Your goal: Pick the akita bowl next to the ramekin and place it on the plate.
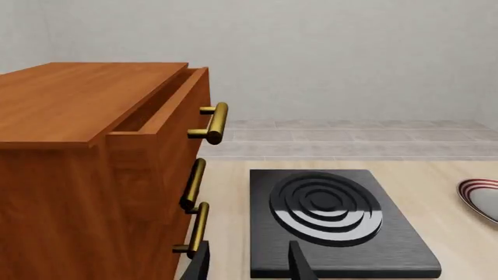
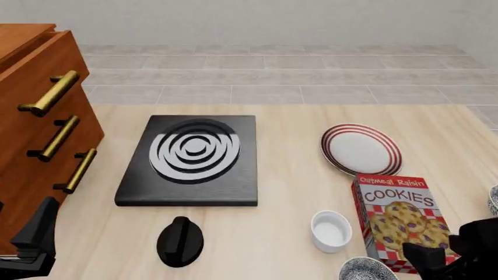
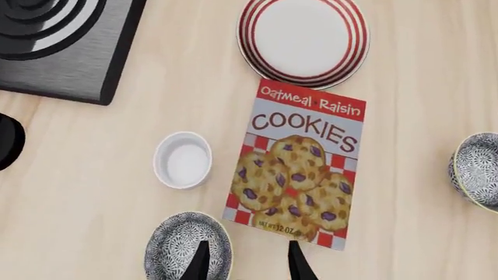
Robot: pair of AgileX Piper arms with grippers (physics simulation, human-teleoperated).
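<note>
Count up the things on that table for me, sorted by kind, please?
Patterned bowls: 2, one near the ramekin, one past the cookie box
White ramekin: 1
Red-ringed plate: 1
Cookie box: 1
Black burner plate: 1
Black knob: 1
Wooden drawer cabinet: 1
Total: 8

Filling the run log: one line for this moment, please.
left gripper open, idle | right gripper open over akita bowl rim | ramekin adjacent | plate empty

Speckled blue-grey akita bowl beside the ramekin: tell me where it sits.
Front view: the speckled blue-grey akita bowl sits at the table's near edge, right side, just nearer than the plain white ramekin, left of the cookie box.
</note>
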